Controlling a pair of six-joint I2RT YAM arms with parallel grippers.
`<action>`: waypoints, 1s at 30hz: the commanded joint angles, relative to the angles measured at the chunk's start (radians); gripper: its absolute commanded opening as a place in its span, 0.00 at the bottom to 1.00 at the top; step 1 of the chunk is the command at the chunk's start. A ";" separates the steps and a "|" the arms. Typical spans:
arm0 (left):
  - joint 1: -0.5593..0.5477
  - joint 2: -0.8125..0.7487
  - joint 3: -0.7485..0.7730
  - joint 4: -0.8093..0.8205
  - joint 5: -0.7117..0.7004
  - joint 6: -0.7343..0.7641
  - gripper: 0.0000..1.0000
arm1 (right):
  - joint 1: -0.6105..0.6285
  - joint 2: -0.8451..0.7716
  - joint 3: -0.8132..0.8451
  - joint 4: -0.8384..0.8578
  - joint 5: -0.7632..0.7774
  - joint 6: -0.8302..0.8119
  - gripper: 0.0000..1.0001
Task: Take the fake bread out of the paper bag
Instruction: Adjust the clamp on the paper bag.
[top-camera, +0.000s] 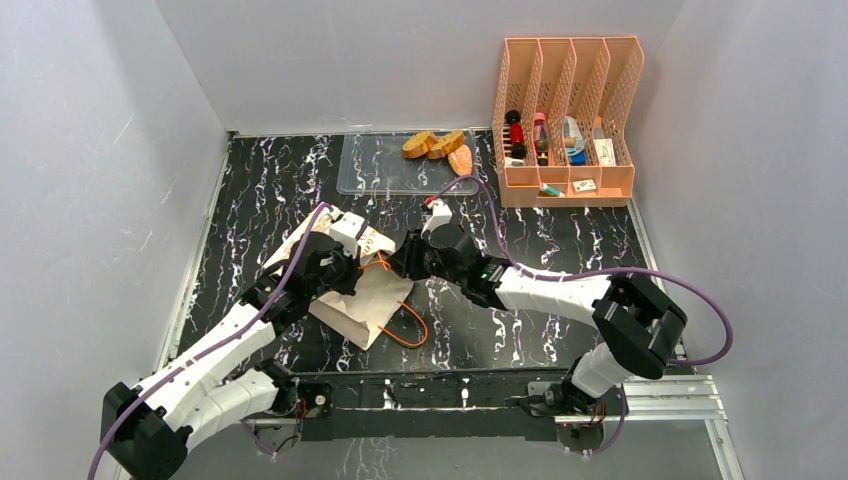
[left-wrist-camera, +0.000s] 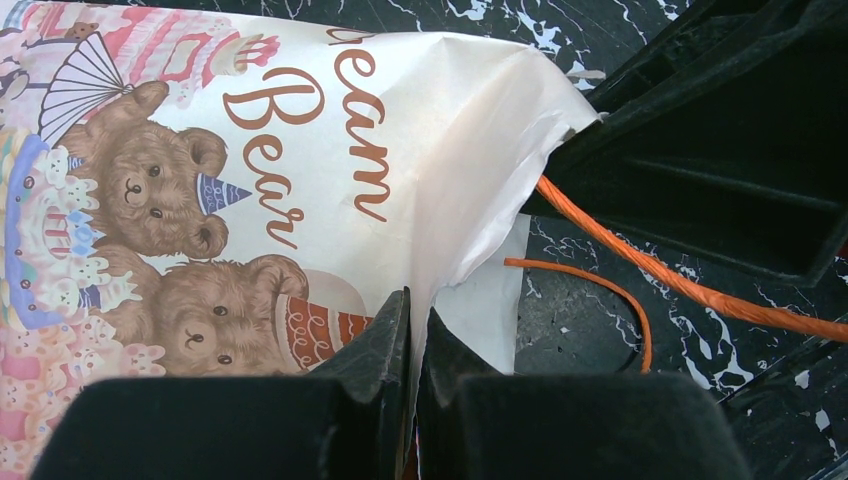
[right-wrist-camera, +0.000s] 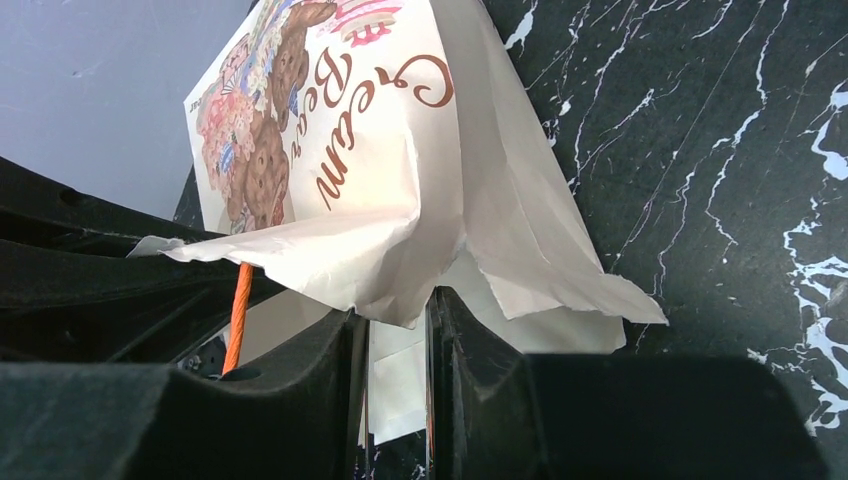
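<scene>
Now the left gripper (left-wrist-camera: 415, 330) and the right gripper (right-wrist-camera: 398, 325) both pinch the edge of the paper bag (top-camera: 372, 300), mid-frame. Pull its mouth apart slowly so it won't rip. Some fake bread (top-camera: 440, 148) lies in the clear tray (top-camera: 375, 170), upper middle

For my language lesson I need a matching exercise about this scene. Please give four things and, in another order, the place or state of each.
Things:
1. paper bag
2. fake bread
3. pink rack
4. orange cord

Places or states:
A. in the clear tray
B. at the far right of the table
C. pinched by the left gripper and the right gripper
D. trailing beside the bag

Pairs: 1-C, 2-A, 3-B, 4-D
</scene>
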 joint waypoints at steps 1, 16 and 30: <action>0.000 -0.029 0.025 -0.006 0.017 -0.016 0.00 | -0.006 -0.037 0.031 0.048 -0.030 0.055 0.23; 0.000 -0.065 0.039 0.010 -0.005 -0.024 0.00 | -0.010 -0.037 -0.157 0.217 -0.131 0.293 0.29; 0.000 -0.060 0.040 0.005 -0.006 -0.020 0.00 | -0.049 -0.022 -0.151 0.325 -0.122 0.338 0.28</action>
